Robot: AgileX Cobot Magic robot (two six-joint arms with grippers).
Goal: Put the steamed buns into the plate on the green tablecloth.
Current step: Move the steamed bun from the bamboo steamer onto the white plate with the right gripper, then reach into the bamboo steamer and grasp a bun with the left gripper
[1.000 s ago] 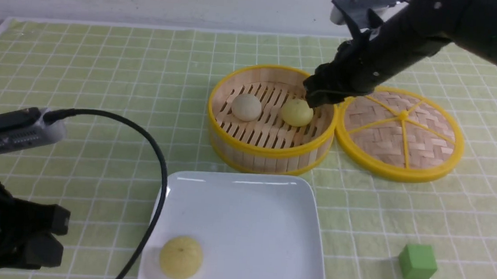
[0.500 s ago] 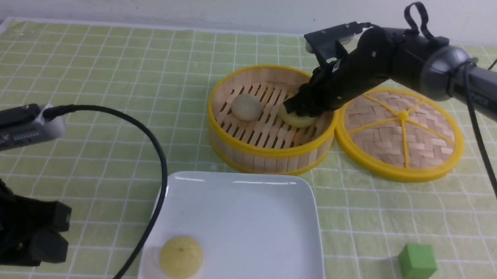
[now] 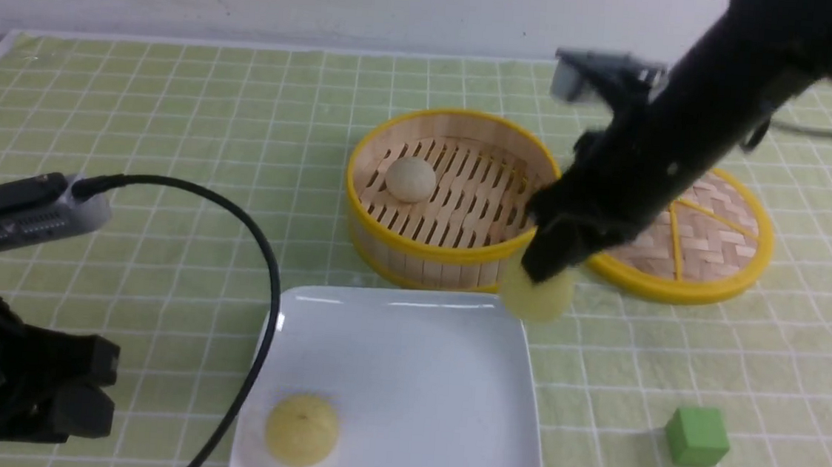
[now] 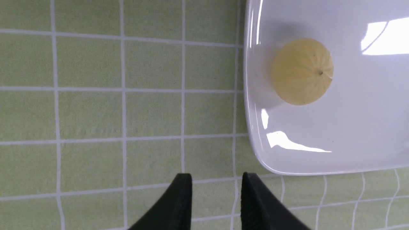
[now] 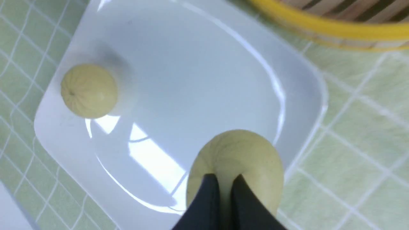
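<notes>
The right claw is narrowed onto a pale yellow held bun, its two black fingers pinching the bun's top. In the front view this bun hangs between the near side of the steamer and the far right corner of the plate. The right wrist view shows it over the rim at that corner.

The left claw is low at the near left, parted with bare cloth showing between its fingers, holding nothing, just beside the plate's near left corner.

The white square plate holds one pale yellow bun on the plate, sitting near its near left corner. The round yellow-rimmed bamboo steamer behind the plate holds a single whitish bun on its slats, towards the left side. The woven lid lies flat, touching the steamer on its right.

A green cube sits to the right of the plate, well apart from it. A black cable arcs over the plate's left edge. Everything rests on the green tablecloth with its white grid.
</notes>
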